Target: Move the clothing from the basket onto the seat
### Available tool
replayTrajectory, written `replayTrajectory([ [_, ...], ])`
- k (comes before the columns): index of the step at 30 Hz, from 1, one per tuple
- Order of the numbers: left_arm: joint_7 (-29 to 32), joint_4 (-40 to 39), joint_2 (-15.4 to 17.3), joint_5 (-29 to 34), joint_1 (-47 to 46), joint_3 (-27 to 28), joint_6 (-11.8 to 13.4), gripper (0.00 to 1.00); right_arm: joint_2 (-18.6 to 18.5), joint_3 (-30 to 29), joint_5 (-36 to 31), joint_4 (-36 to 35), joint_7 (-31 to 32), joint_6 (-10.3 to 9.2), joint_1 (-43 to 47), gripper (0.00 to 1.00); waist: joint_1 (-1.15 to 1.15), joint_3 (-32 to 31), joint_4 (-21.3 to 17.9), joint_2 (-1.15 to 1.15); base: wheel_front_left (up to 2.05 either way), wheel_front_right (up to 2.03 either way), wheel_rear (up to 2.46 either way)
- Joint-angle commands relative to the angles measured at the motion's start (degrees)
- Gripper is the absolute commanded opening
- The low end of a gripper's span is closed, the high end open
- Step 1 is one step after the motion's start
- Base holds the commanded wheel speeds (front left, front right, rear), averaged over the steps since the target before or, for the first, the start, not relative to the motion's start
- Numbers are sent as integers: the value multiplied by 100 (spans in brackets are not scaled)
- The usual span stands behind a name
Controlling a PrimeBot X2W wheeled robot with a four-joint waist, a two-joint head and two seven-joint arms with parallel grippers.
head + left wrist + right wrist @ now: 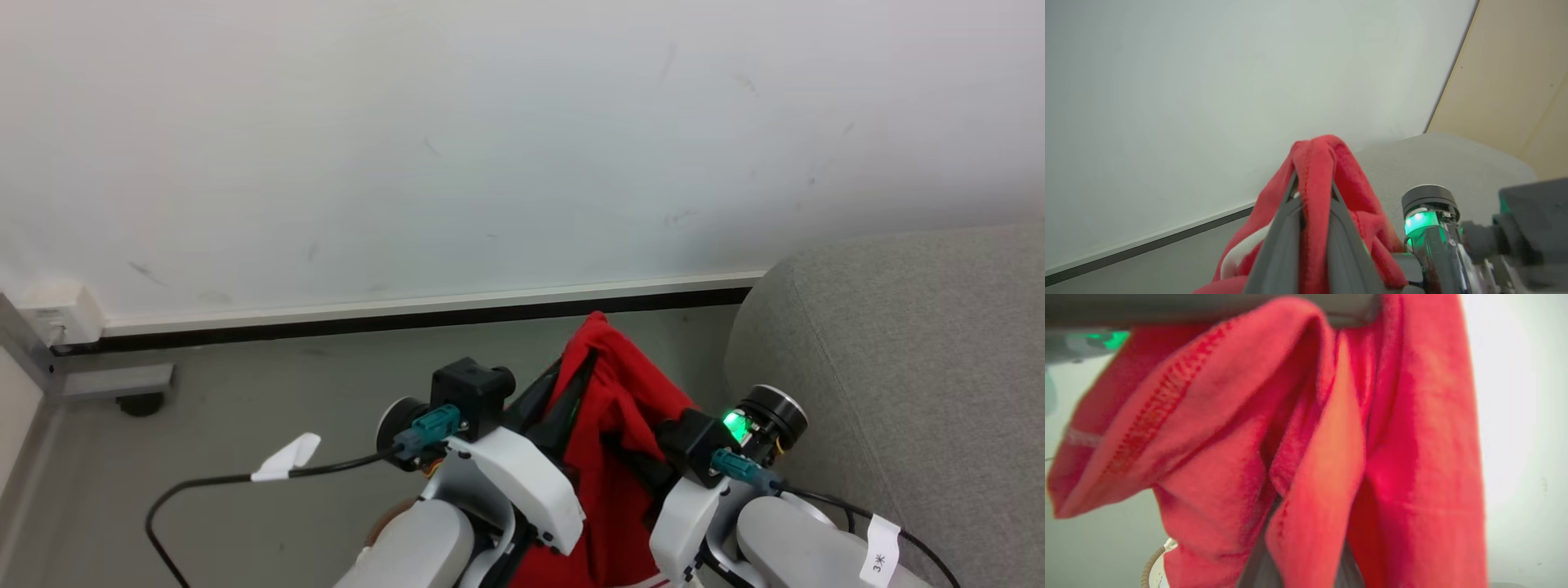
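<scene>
The bright red clothing [608, 408] hangs lifted between my two raised arms, a white striped hem showing at its bottom. My left gripper [581, 369] is shut on its top fold; in the left wrist view the fingers [1290, 228] pinch the red cloth [1316, 163]. My right gripper [630, 459] is buried lower in the clothing [1306, 437], which runs down between its finger bases [1255, 575]. A sliver of the basket's brown rim [382, 523] peeks below my left forearm. The grey seat [898, 359] stands just to the right.
A white wall [490, 147] with a dark skirting strip [392, 322] runs behind. Grey floor [245, 408] lies ahead, with a black cable [212, 482], a white tag and a caster at the far left. A beige panel [1515, 81] stands behind the sofa.
</scene>
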Motion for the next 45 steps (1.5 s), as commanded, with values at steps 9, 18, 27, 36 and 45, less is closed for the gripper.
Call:
replayTrajectory([
  [9,-223,217,183,97,102,134,197,100,-222,-108,203,-23,-20,-13,-176,0,0,15,238,0,0,0,0],
  [18,-801,256,461,347,527,87,360,100,-363,-247,282,-26,-21,-13,-200,0,0,-21,481,0,0,0,0],
  [27,-1134,284,669,537,821,42,311,100,-457,-388,291,-77,-21,-13,-141,0,0,-57,593,0,0,0,0],
  [36,-1212,343,648,596,932,104,276,100,-502,-442,338,-161,-21,-13,-150,0,0,-67,465,0,0,0,0],
  [45,-1209,320,643,562,979,138,248,100,-550,-550,360,-341,-21,-14,-176,0,0,-28,-145,0,0,0,0],
])
